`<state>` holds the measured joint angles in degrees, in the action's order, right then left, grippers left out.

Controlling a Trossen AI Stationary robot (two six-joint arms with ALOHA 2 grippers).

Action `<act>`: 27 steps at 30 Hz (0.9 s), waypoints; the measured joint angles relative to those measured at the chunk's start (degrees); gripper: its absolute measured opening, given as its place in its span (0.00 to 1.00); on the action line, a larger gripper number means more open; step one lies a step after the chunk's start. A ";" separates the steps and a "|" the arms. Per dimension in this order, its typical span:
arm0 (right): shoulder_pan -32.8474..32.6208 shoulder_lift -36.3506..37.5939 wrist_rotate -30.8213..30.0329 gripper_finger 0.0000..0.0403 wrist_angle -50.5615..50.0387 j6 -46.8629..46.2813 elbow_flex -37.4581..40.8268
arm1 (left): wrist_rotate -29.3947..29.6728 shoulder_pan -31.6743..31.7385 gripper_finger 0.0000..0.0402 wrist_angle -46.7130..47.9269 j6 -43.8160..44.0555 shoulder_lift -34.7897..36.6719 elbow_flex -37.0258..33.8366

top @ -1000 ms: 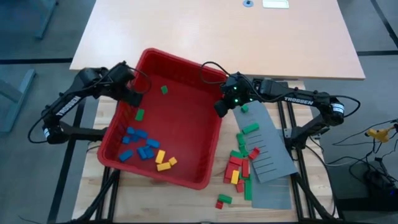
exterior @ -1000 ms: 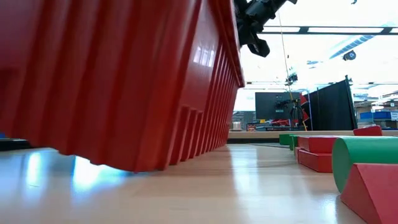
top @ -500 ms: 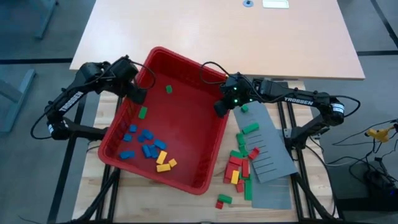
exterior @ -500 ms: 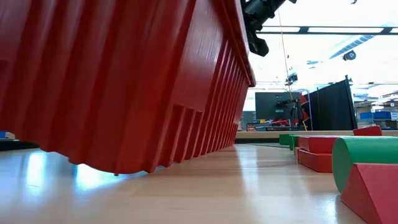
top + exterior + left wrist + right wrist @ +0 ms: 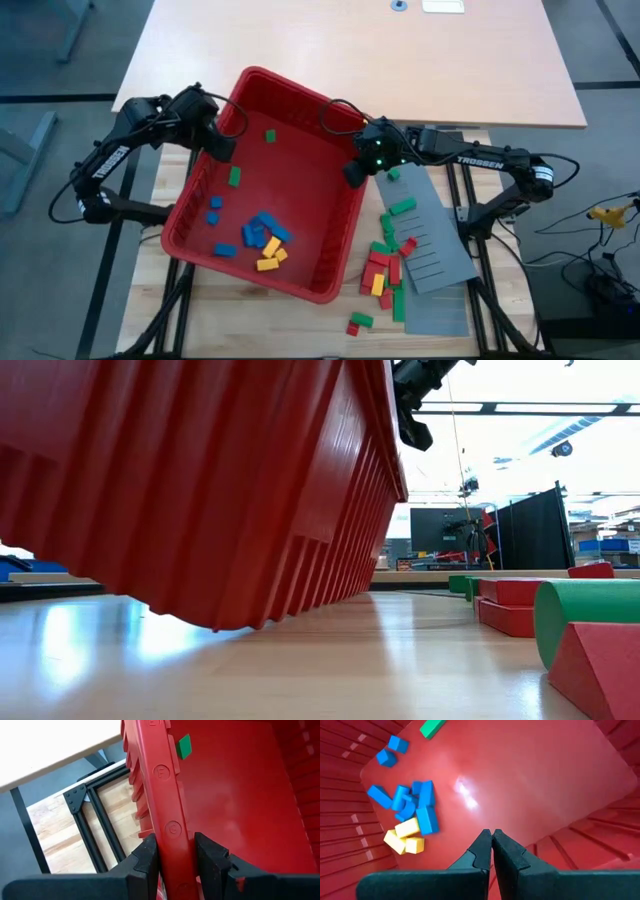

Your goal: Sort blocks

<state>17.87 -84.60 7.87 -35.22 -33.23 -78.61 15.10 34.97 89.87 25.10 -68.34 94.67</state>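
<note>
The big red bin point(image 5: 300, 170) stands tilted, its left side raised. My left gripper point(image 5: 218, 148) is shut on its left rim. Blue and yellow blocks point(image 5: 262, 240) lie mostly clustered on the bin floor, the green ones apart from them, also seen in the right wrist view point(image 5: 415, 815). More red, green and yellow blocks point(image 5: 385, 265) lie on the table right of the bin. My right gripper point(image 5: 353, 175) is shut at the bin's right rim, its fingertips point(image 5: 491, 837) over the bin's inside. My left gripper pinches the bin's left wall at its rim point(image 5: 170, 827), one finger inside the bin and one outside. The fingers come from the table's left. The bin hangs tilted, its left side lifted and its underside point(image 5: 150, 510) clear of the table there. My right gripper's fingers are shut at the bin's right rim; whether they touch it I cannot tell.
A grey slotted panel point(image 5: 430, 240) lies right of the bin, partly under the loose blocks. Close to the low camera lie a green cylinder point(image 5: 590, 615) and red pieces point(image 5: 600, 670). A large pale tabletop point(image 5: 350, 50) stretches behind.
My left gripper has risen and gone a little toward the far edge with the bin's left rim. The bin has tipped further, its left side higher. The blue and yellow blocks inside have slid toward the bin's right side.
</note>
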 joint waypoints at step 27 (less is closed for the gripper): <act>-0.13 -1.45 0.03 0.00 -0.46 0.81 0.00 | -1.51 -0.97 0.21 -0.30 -1.92 -3.36 -2.20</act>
<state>17.74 -86.04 7.90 -35.68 -32.42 -78.61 13.58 34.00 89.58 23.18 -71.70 92.47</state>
